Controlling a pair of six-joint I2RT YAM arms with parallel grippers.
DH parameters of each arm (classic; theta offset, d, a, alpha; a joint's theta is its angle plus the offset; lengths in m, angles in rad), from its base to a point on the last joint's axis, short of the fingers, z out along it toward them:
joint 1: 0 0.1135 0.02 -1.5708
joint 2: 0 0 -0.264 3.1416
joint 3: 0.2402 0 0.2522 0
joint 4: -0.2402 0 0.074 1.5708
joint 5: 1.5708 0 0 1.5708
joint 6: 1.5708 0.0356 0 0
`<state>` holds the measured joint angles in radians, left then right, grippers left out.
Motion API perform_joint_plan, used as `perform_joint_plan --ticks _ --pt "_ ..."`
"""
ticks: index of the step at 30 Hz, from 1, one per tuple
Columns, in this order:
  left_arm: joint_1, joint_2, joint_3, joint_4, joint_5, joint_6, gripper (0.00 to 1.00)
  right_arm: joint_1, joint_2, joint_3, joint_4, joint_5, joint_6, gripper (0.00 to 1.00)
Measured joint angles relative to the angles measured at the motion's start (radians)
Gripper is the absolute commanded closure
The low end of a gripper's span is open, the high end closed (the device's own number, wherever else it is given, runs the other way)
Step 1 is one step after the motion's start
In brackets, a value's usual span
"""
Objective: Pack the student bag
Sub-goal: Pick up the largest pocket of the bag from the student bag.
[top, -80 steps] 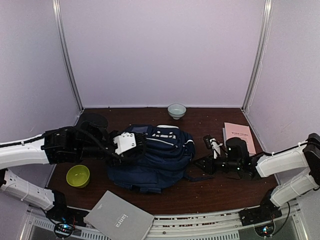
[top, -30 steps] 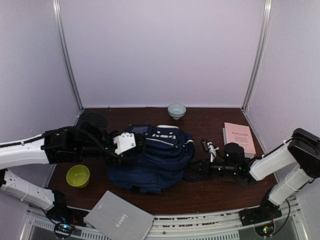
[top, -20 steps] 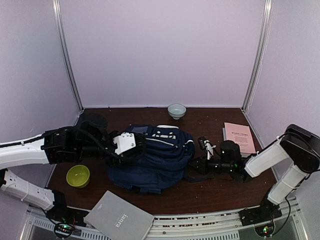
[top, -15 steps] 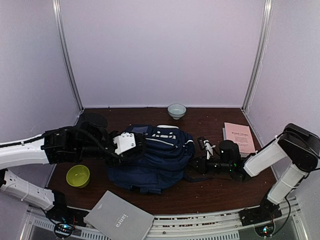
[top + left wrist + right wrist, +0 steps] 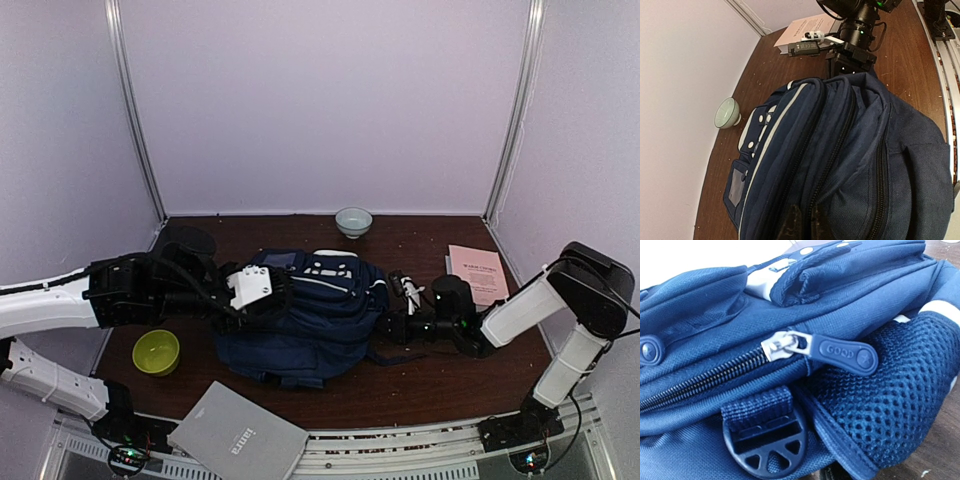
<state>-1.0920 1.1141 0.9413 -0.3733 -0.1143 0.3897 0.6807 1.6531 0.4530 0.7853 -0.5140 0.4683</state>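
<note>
The student bag (image 5: 300,315) lay flat in the middle of the brown surface (image 5: 430,385). It was dark blue with thin white stripes. Its end with the white patches pointed at the back wall.

The left end effector (image 5: 804,225) was on top of the bag, on the side nearest the left arm. Its two fingers were pressed together. Their tips sat on the blue cloth beside a long zip. I could not tell if any cloth was caught between them.

The right end effector (image 5: 385,327) was right up against the other side of the bag, low down near the surface. I could not tell if its fingers were spread or pressed together. Its camera was very close to the bag. It showed a blue zip pull (image 5: 842,354) with the word GOOD and a little star on it. Under the pull was a blue net pocket (image 5: 890,395). A black plastic buckle (image 5: 765,437) hung just beside that pocket.

A green bowl (image 5: 156,351) sat near the bag, on the left arm's side. A small pale bowl (image 5: 353,221) stood behind the bag, by the back wall. A pink booklet (image 5: 478,272) lay well apart from the bag, past the right arm. A flat grey book (image 5: 238,437) lay in front of the bag, at the near edge.
</note>
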Motion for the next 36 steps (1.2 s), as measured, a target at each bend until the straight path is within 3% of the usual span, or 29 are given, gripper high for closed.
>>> perform_joint_plan --ticks 3,15,22,30,36 --pt "0.0 0.002 0.0 0.0 0.004 -0.001 1.0 -0.001 0.018 0.001 0.026 -0.032 0.011 1.0" --pt "0.0 0.003 -0.003 0.002 0.001 -0.011 1.0 0.0 -0.007 -0.057 0.084 -0.058 0.037 1.0" --pt "0.0 0.02 -0.003 0.001 -0.004 -0.019 1.0 0.087 -0.11 -0.128 0.076 -0.043 0.04 1.0" --pt "0.0 0.038 -0.003 0.006 0.006 -0.022 1.0 0.138 -0.253 -0.145 -0.053 0.011 0.019 1.0" --pt "0.0 0.038 -0.003 0.005 0.023 -0.022 1.0 0.139 -0.208 -0.122 -0.082 0.028 0.003 0.93"
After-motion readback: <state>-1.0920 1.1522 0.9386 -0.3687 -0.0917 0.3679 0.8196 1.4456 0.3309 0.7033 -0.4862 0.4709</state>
